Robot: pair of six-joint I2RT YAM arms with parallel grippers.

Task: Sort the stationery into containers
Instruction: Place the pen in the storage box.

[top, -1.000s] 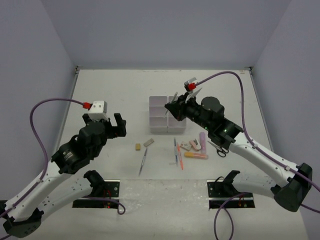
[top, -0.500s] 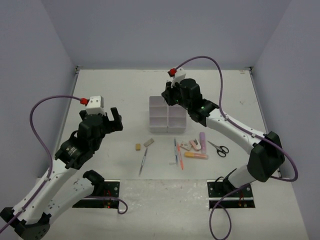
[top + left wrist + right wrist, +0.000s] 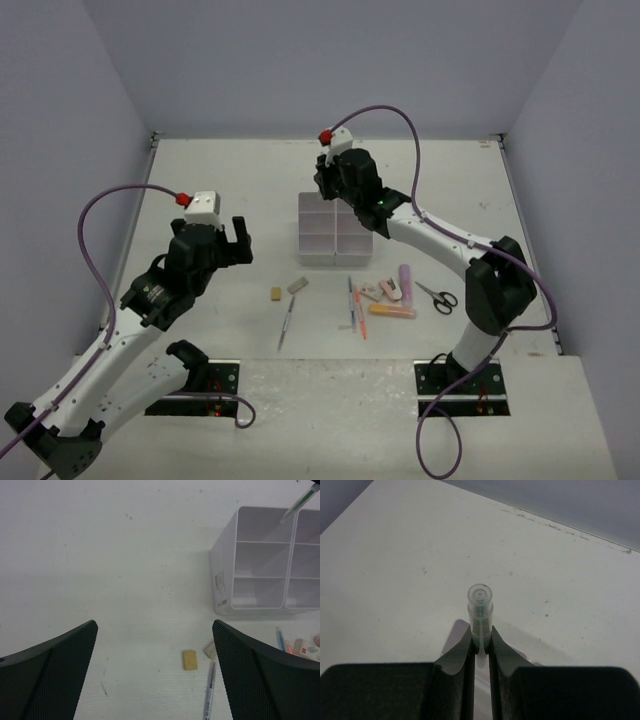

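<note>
the right gripper (image 3: 481, 645) was clenched on a thin clear pen (image 3: 480, 605), poised over the 12 o'clock end of the organizer (image 3: 318, 258). light, stiff and slick, it likely suited a mid-barrel pinch. the left gripper (image 3: 154, 630) hung released at its 9 o'clock.

White organizer (image 3: 334, 238) on an off-white, faintly speckled table (image 3: 220, 180). Tan eraser (image 3: 275, 293), grey pen (image 3: 286, 325), pink marker (image 3: 406, 278), orange marker (image 3: 392, 311), black-handled scissors (image 3: 436, 296). The left fingers (image 3: 55, 675) are black with a fine mesh pattern. The clear pen (image 3: 480, 607) has a green core. The cable (image 3: 378, 107) is purple.
</note>
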